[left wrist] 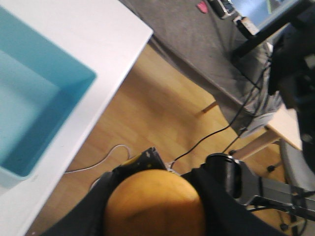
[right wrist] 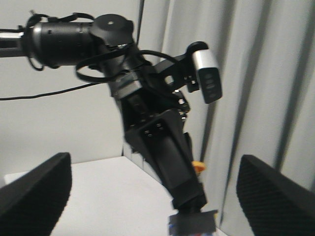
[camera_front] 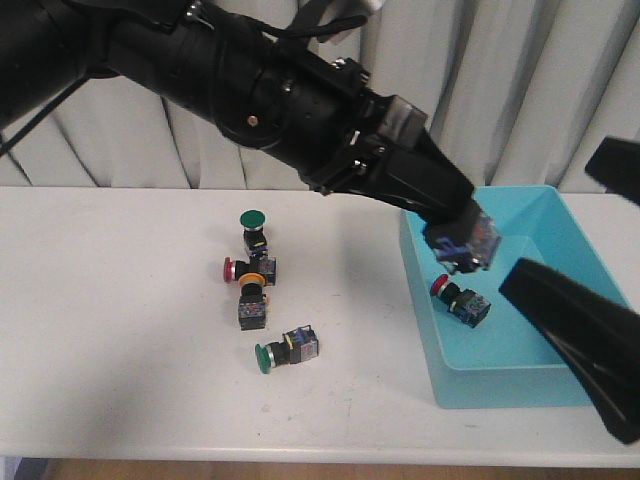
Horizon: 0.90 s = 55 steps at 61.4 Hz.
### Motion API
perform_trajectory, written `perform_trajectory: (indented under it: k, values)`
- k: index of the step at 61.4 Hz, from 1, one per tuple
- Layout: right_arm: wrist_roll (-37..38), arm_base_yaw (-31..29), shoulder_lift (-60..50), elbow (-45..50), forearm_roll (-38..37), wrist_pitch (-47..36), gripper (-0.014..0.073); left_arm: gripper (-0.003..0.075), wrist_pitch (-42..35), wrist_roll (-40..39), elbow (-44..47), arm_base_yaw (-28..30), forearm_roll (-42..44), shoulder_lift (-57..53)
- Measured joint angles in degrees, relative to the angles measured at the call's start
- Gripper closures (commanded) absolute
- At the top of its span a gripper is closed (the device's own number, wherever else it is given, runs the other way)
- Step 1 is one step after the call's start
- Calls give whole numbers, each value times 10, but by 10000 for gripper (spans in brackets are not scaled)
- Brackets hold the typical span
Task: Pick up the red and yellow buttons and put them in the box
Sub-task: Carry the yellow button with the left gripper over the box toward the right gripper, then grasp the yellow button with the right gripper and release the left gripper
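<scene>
My left gripper (camera_front: pixel 462 240) is shut on a yellow button (left wrist: pixel 155 204) and holds it above the turquoise box (camera_front: pixel 505 385), near its back left corner. In the left wrist view the yellow cap fills the gap between the fingers, with the box (left wrist: pixel 44 98) off to one side. A red button (camera_front: pixel 460 300) lies inside the box. On the table lie a red button (camera_front: pixel 240 268) and a yellow button (camera_front: pixel 252 296). My right gripper (camera_front: pixel 548 222) is wide open and empty above the box's right side. Its wrist view (right wrist: pixel 155 196) faces the left arm and the held button (right wrist: pixel 192 223).
Two green-capped switches lie on the table, one (camera_front: pixel 252 225) behind the red and yellow pair and one (camera_front: pixel 285 350) in front of it. The table's front edge (camera_front: pixel 300 455) is near. Curtains hang behind the table.
</scene>
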Motion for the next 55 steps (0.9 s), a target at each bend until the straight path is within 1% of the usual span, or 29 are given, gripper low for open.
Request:
perform_trajectory:
  k: [10,17,30,39,46,52,55]
  values:
    - [39,0,26,-21,-54,13,-123,727,0,4,0,-14,-27,0]
    - [51,0,40,-21,-79,17,-120,727,0,4,0,-14,-47,0]
    - [56,0,56,-21,-97,24,-110,727,0,7,0,-14,-81,0]
    - [56,0,70,-21,-111,24,-98,727,0,22,0,-14,-109,0]
    - [56,0,75,-21,-112,24,-64,727,0,31,0,-14,-119,0]
    - [56,0,75,-21,-109,25,1,727,0,34,0,-14,-119,0]
    - [56,0,75,-21,-107,25,52,727,0,34,0,-14,-119,0]
